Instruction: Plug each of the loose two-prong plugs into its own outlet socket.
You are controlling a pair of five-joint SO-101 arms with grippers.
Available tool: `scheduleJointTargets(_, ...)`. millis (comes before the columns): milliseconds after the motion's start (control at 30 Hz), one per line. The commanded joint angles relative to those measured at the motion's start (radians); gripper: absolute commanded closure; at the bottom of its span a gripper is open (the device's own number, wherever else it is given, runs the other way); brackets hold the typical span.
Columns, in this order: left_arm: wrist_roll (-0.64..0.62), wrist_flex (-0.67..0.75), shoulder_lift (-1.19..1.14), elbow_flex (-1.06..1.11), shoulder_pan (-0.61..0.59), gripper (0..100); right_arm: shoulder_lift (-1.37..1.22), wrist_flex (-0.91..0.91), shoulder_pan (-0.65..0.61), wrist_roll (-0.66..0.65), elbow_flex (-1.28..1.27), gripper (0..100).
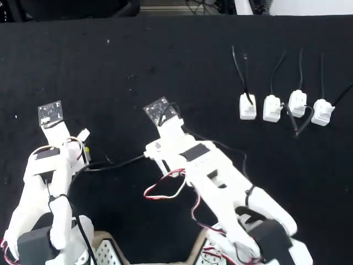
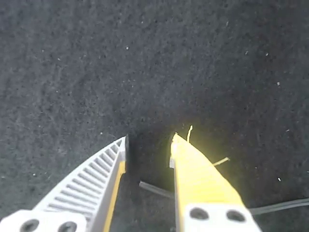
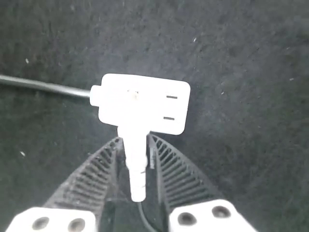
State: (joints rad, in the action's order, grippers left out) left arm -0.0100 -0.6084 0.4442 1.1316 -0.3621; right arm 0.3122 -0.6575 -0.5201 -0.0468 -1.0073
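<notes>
The left pincer (image 2: 149, 140) stands open just over the bench (image 2: 96, 58), one finger white and the other yellow. A thin black wire (image 2: 154, 189) crosses the gap well back from the tips, and it passes behind the yellow finger and runs out of view on the right.

The right pincer (image 3: 134, 140) is clamped on a white plug (image 3: 136, 169), whose rear end shows between the fingers. The plug's front end meets the side of a white socket (image 3: 140, 104) lying flat on the bench just ahead of the tips. The prongs are hidden at that joint. Two slots show on the socket's face, off to one side of the tips, and a black cord (image 3: 43, 85) leaves from the opposite end.

Well apart to the right of that pincer, four white corded blocks (image 1: 247, 106) sit in a row. They may be plugs seated in sockets, but they are too small to tell.
</notes>
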Motion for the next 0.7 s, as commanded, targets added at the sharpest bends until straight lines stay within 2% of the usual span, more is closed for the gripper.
scheduleJointTargets(0, -0.011, 0.008, 0.025, 0.004, 0.013, 84, -0.082, 0.005, -0.006, -0.009, 0.087, 98.8)
scheduleJointTargets(133, -0.011, 0.008, 0.025, 0.004, 0.013, 84, -0.102, -0.008, -0.006, -0.008, 0.116, 98.8)
scheduleJointTargets(267, -0.011, 0.008, 0.025, 0.004, 0.013, 84, -0.016, -0.052, -0.005, -0.008, 0.104, 98.8)
scheduleJointTargets(500, -0.011, 0.008, 0.025, 0.004, 0.013, 84, 0.148, -0.083, 0.098, -0.009, 0.061, 98.8)
scheduleJointTargets(667, -0.011, 0.008, 0.025, 0.004, 0.013, 84, 0.150, -0.077, 0.169, -0.124, 0.067, 98.8)
